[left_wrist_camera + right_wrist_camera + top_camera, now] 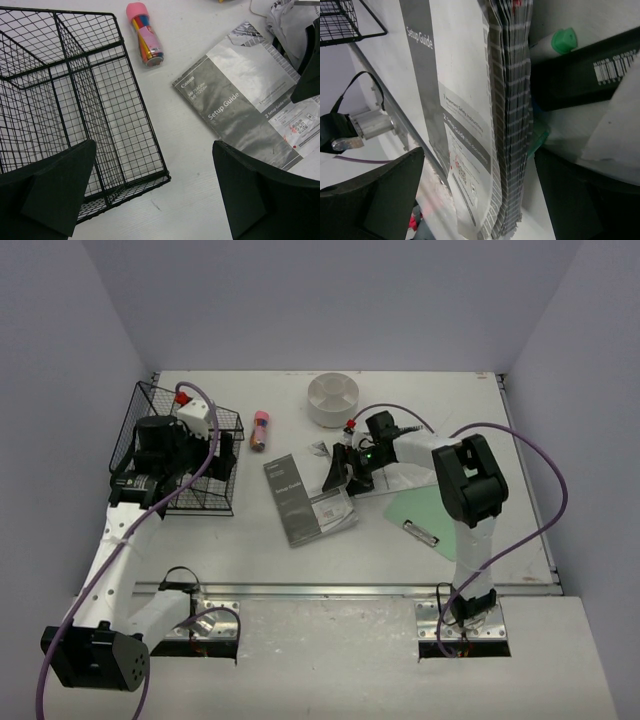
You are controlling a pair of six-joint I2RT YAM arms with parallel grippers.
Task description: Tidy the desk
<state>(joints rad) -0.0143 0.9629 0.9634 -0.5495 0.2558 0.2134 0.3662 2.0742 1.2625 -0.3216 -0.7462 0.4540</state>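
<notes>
The desk (250,530) is an off-white tabletop with a metal rail (330,590) at the front. A grey "Setup Guide" booklet (305,498) lies in the middle; it also shows in the left wrist view (240,105). My right gripper (345,472) is open and low at the booklet's right edge. In the right wrist view the booklet's page edge (512,125) lies between the wide-apart fingers of the right gripper (485,200). My left gripper (225,455) hovers open and empty by the black wire basket (185,455), near the basket's corner (155,180).
A pink-capped tube of coloured pens (261,430) lies between basket and booklet, also in the left wrist view (145,37). A white round container (333,400) stands at the back. A green clipboard (425,510) lies right. A green-capped marker (560,42) and a black box (590,70) lie beside the booklet.
</notes>
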